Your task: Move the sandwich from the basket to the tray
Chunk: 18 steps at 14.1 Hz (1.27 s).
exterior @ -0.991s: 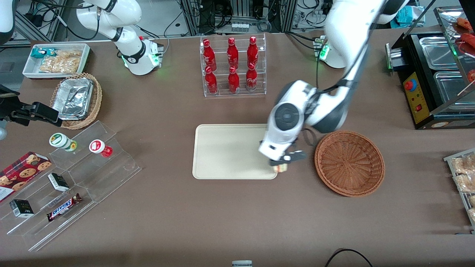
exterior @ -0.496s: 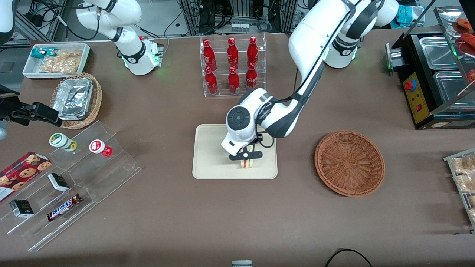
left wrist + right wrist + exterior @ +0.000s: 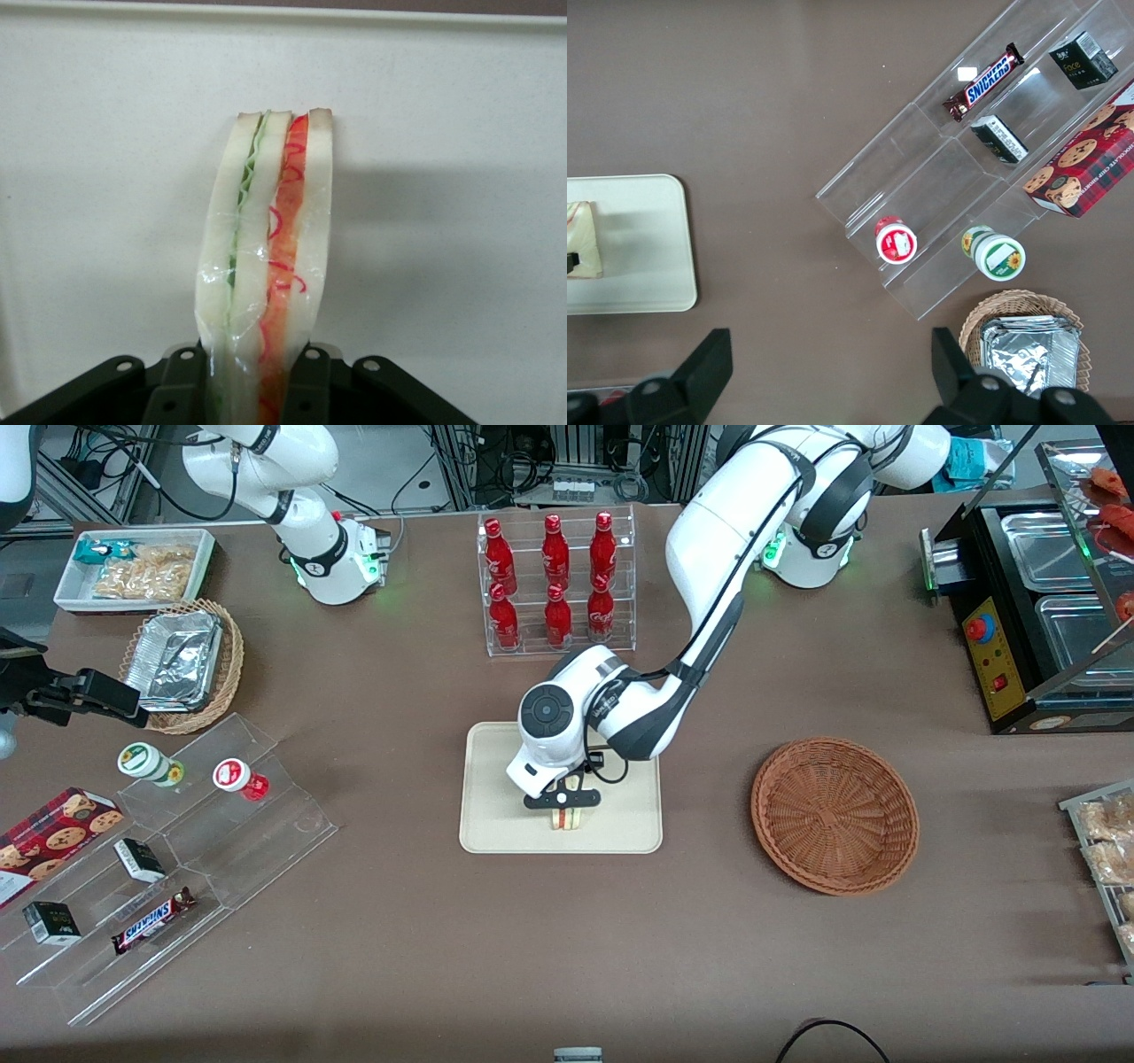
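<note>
The placing step is nearly finished. At the centre of the front view the tool (image 3: 563,804) is clamped on the sandwich (image 3: 568,817), holding it on edge at the lower middle of the tray (image 3: 496,815). Whether the bread already touches the tray surface cannot be told. The basket (image 3: 834,813), right of centre on the brown worktop (image 3: 567,957), is empty. The next move likely calls for opening the tool and lifting away. The sandwich is soft white bread with green and red filling under glossy film; the tray is smooth matte plastic, the basket round woven wicker.
</note>
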Available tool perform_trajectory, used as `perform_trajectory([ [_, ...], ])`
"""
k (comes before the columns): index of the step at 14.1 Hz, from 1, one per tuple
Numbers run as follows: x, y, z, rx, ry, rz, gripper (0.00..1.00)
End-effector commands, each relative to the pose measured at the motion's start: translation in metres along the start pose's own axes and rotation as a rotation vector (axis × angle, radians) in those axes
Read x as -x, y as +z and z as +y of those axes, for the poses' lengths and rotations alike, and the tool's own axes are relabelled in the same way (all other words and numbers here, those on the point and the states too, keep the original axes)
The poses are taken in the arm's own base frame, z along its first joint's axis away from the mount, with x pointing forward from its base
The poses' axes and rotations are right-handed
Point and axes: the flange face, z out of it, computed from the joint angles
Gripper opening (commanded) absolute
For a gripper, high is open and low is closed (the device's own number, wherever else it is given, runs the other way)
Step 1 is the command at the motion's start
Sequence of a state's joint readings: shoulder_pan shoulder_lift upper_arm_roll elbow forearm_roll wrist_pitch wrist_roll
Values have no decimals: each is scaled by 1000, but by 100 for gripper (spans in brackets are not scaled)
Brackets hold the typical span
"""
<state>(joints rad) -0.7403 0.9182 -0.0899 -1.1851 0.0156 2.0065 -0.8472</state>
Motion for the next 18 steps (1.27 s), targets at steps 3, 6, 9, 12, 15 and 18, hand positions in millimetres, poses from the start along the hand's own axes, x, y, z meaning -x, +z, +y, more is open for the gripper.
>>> perform_trajectory([
  [3,0,0,6,3,-70,5,37],
  [6,-2,-20,3,9,-70,15,100],
  [9,-16,-84,-26,-1,-95,24,100],
  [12,-44,-170,-101,-5,-125,20,100],
  [15,-35,-229,-184,-5,-90,16,100],
  [18,-8,-258,-260,-17,-75,12,100],
])
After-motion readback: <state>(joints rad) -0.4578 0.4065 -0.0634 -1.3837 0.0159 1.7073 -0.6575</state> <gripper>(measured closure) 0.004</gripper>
